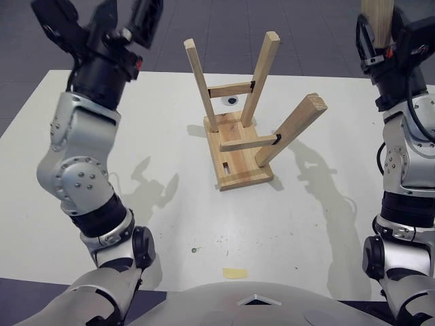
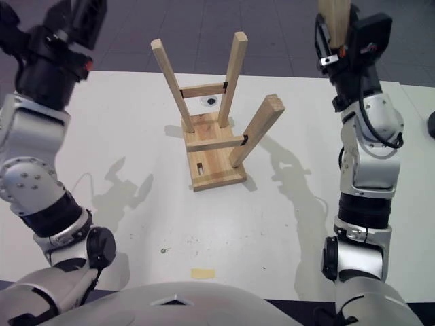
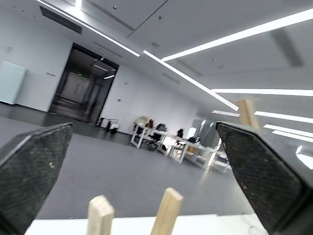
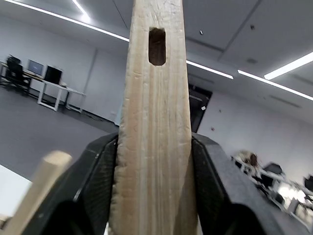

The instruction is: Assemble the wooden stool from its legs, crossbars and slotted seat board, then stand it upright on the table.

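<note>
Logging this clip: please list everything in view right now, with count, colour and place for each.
table: one, white, under everything.
seat board: one, pale wood, lying flat at the table's middle.
fitted legs: three, pale wood, standing up out of the seat board, the one on the right leaning outward.
crossbars: two, pale wood, one joining two fitted legs, the other fixed to one leg with its left end free.
loose leg: one, pale wood with a dark slot, held up above the table's far right.
slip: one, yellow, near the table's front edge.
round thing: one, dark, on the table behind the seat board.
left gripper: one, black, open, raised over the far left corner.
right gripper: one, black, shut on the loose leg.
</note>
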Robot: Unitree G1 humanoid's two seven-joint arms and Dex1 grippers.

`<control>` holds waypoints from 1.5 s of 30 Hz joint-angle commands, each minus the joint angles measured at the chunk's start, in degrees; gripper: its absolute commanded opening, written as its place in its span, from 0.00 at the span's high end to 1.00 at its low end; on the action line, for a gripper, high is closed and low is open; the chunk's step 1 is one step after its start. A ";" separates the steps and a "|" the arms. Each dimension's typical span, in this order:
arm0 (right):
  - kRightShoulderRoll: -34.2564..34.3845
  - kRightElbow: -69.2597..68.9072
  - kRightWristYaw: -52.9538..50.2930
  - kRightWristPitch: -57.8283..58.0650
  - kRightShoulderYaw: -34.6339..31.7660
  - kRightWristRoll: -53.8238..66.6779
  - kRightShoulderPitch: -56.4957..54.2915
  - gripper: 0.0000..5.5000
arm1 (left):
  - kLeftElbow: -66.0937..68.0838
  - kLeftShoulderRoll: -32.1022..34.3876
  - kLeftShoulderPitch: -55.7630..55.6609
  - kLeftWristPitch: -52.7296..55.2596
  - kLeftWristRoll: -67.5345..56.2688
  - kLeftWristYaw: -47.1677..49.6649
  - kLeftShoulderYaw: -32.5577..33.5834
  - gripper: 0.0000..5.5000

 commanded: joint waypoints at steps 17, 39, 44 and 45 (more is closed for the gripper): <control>1.88 -20.05 15.66 3.77 14.80 7.06 3.54 0.63 | -2.67 12.02 3.41 2.79 -32.05 0.01 -5.04 0.02; 4.83 -20.39 12.46 4.93 15.46 2.20 4.12 0.63 | -3.43 14.19 3.81 -3.39 -21.94 -5.77 -13.97 0.02; 3.81 -21.34 13.80 6.17 17.37 0.56 5.61 0.63 | -3.55 14.00 3.31 -4.10 -21.81 -5.36 -14.34 0.02; 3.73 -21.18 14.04 6.17 17.63 0.19 5.72 0.63 | -3.87 14.10 3.21 -4.22 -22.15 -5.28 -14.19 0.05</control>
